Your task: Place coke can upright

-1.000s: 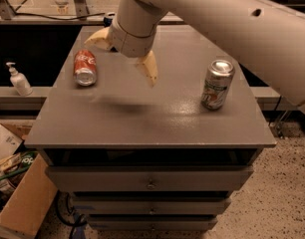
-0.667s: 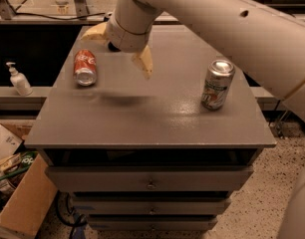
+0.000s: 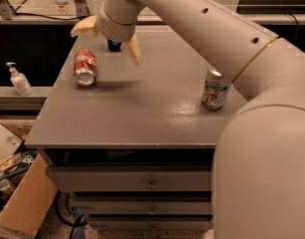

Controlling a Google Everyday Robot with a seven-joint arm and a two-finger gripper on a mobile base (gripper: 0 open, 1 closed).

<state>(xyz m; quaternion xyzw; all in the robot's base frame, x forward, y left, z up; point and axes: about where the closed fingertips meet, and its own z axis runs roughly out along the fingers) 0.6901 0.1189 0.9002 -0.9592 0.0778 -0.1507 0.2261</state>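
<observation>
Coke can (image 3: 85, 67): we are logging it lying sideways on table (image 3: 142, 116), left rear. Gripper (image 3: 108, 38): hanging just right of it, jaws spread, empty, covering most of a blue can (image 3: 113, 45).

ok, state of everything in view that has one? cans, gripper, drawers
coke can: on its side, back-left of the table, silver top toward the camera, not held.
gripper: open, empty, hovering just behind and right of the coke can.
silver-green can: upright, right side of the table.
dark blue can: mostly hidden behind the gripper, pose unclear.
pump bottle: upright, on a ledge left of the table.
drawers: shut.
</observation>
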